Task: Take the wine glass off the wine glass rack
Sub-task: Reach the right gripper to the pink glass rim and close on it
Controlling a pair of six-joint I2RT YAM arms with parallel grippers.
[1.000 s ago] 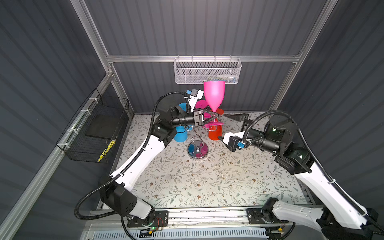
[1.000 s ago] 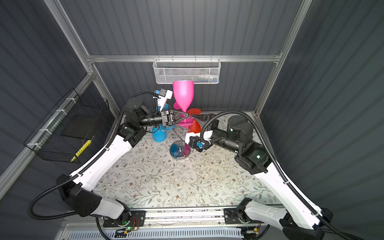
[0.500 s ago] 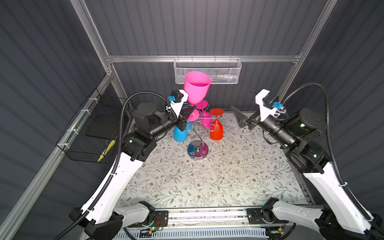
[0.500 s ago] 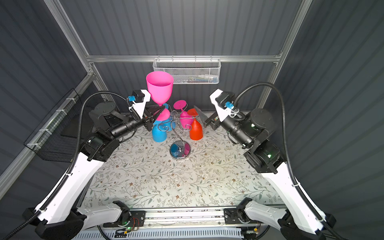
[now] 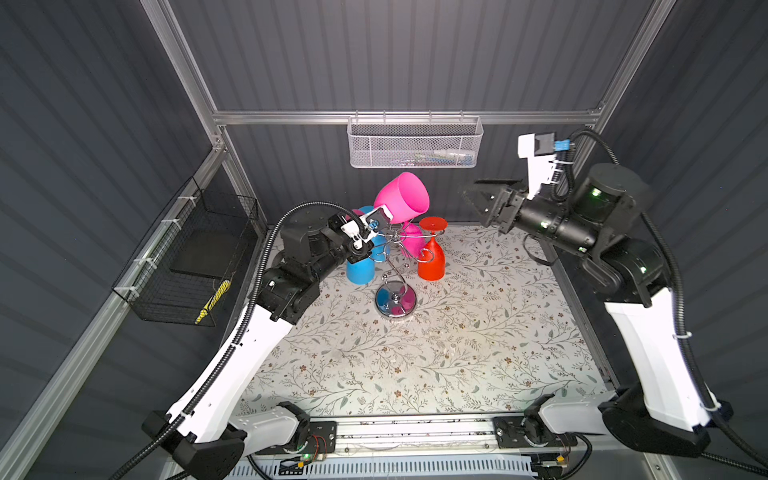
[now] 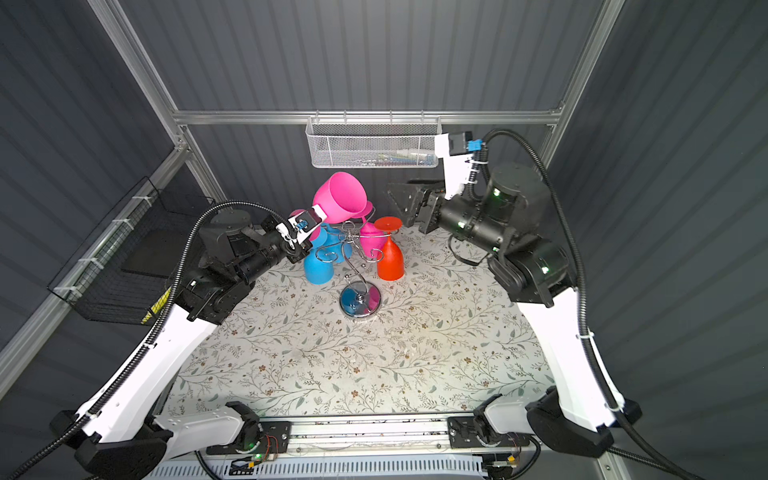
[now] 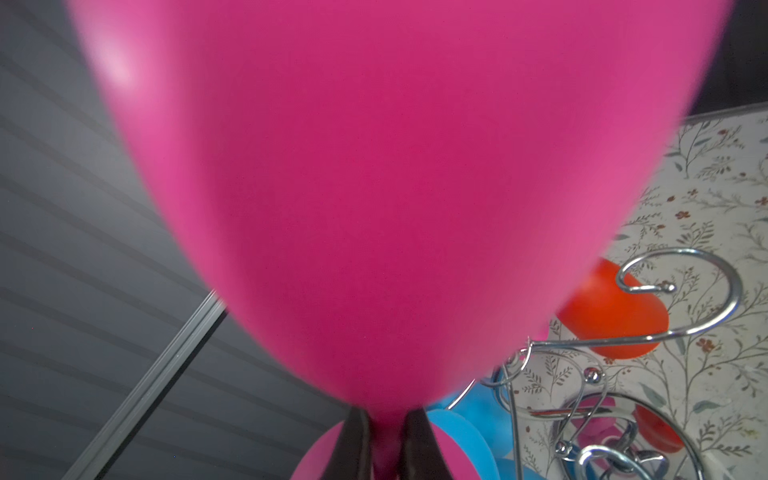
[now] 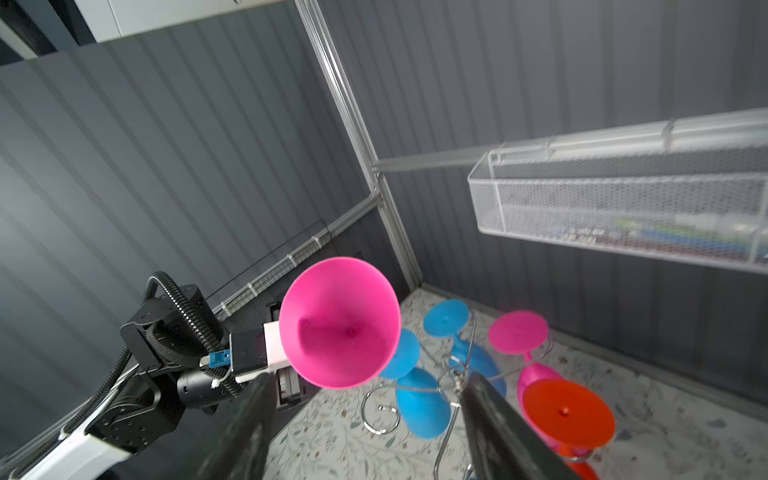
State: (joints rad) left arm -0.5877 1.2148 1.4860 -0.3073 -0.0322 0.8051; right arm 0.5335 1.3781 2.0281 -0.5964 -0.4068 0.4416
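Overhead, the left hand (image 7: 384,440) grips the pink wine glass (image 5: 402,198) by its stem beside the wine glass rack (image 5: 395,272).

The wine glass rack (image 5: 395,266) is bright chrome wire, its disc base polished like a mirror and reflecting pink and blue. Above the rack, the pink wine glass (image 5: 402,198) looks like smooth matt plastic; the orange glass (image 5: 431,262) and blue glass (image 5: 360,271) hanging on the rack share that finish. The fingers (image 7: 357,444) are dull black plastic. The table (image 5: 457,340) under the rack wears a matt floral-print covering. Behind the rack hangs a white metal mesh basket (image 5: 415,143)
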